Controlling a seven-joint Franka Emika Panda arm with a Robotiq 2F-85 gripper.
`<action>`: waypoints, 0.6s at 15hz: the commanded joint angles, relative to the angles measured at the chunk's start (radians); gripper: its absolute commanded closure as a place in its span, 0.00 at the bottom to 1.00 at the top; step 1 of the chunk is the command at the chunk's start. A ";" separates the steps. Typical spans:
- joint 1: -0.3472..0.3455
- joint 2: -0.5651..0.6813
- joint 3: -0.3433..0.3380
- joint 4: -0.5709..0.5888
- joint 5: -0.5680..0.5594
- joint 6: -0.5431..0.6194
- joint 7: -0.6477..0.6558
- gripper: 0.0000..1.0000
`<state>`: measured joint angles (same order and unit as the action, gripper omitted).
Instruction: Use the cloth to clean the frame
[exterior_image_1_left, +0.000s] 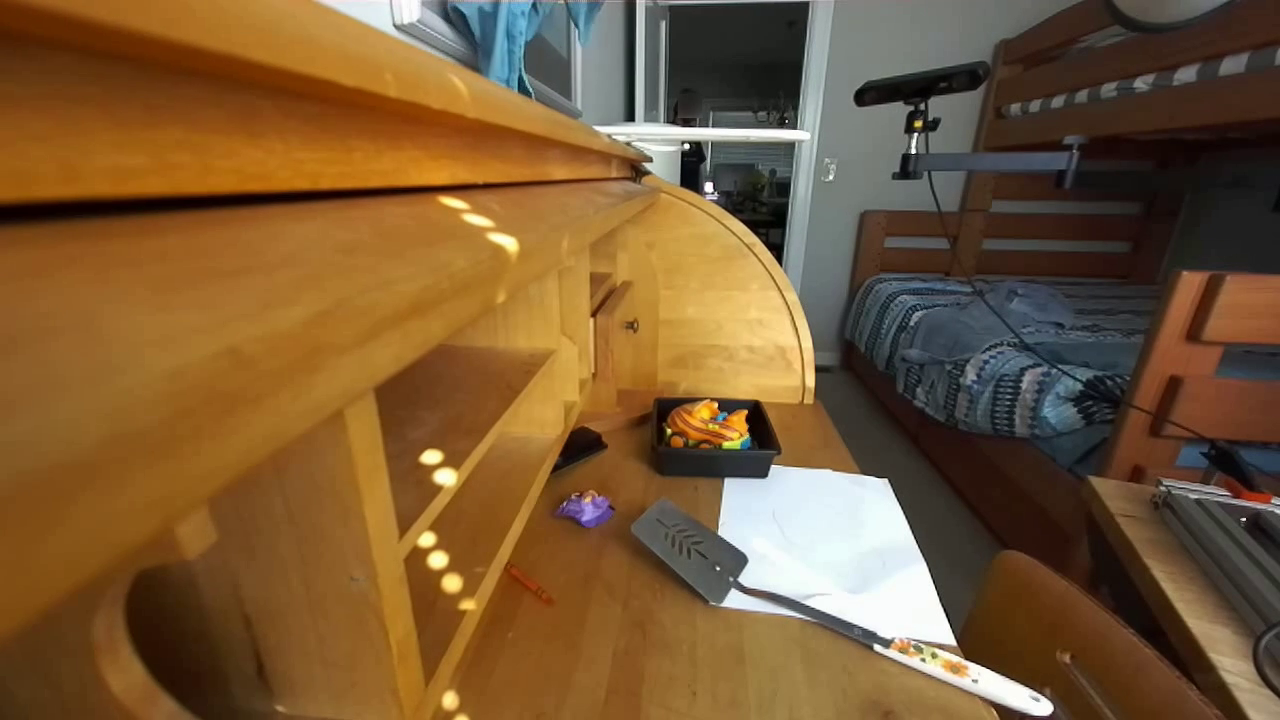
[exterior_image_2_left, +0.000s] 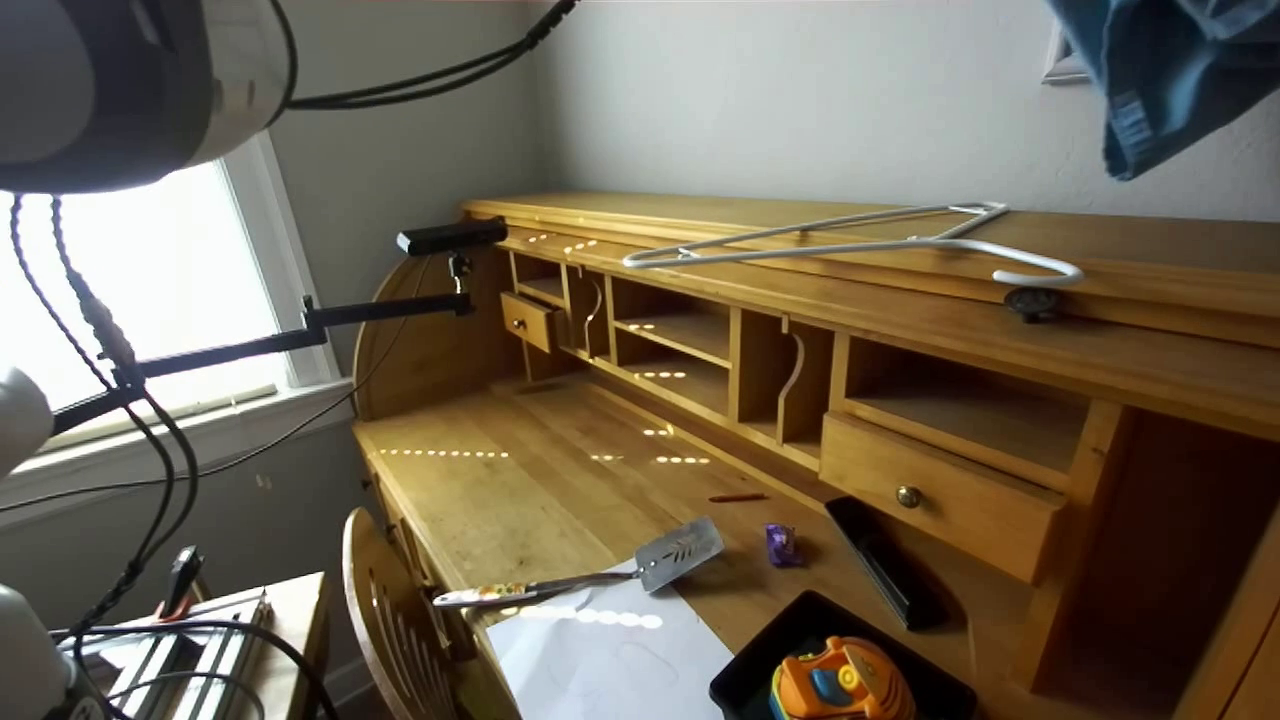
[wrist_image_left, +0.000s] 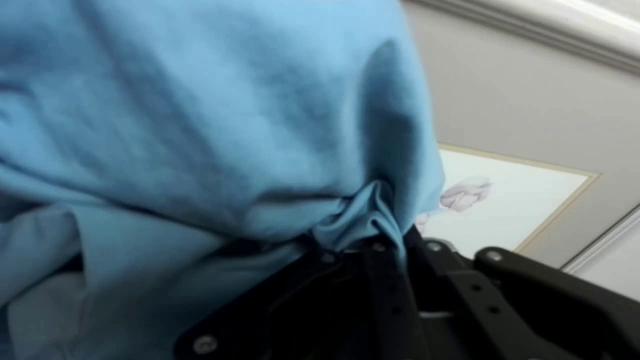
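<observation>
The blue cloth (wrist_image_left: 225, 125) fills the left and upper part of the wrist view. My gripper (wrist_image_left: 372, 240) is shut on a bunched fold of it; the cloth hides the fingertips. The picture frame (wrist_image_left: 560, 32) shows behind the cloth at the right, with a pale mat and a flower print. In both exterior views the cloth hangs in front of the frame at the top edge, as cloth (exterior_image_1_left: 505, 40) and frame (exterior_image_1_left: 577, 90), and as cloth (exterior_image_2_left: 1170, 80) and frame corner (exterior_image_2_left: 1064, 62). The gripper is outside both exterior views. I cannot tell whether the cloth touches the frame.
A wooden roll-top desk (exterior_image_2_left: 480, 480) stands below the frame. A white hanger (exterior_image_2_left: 850, 250) lies on its top ledge. A spatula (exterior_image_2_left: 680, 555), paper (exterior_image_2_left: 610, 660), a black tray (exterior_image_1_left: 715, 463) with an orange toy, and a purple wrapper (exterior_image_1_left: 587, 508) lie on the desktop.
</observation>
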<state>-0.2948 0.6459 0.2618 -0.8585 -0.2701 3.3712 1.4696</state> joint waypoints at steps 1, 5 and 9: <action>0.039 0.008 -0.006 0.007 -0.028 -0.023 -0.017 0.98; -0.061 -0.006 0.340 -0.132 -0.234 -0.001 0.032 0.98; -0.192 0.018 0.667 -0.274 -0.417 0.027 0.100 0.98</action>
<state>-0.3728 0.6648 0.7342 -1.0145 -0.5652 3.3632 1.4977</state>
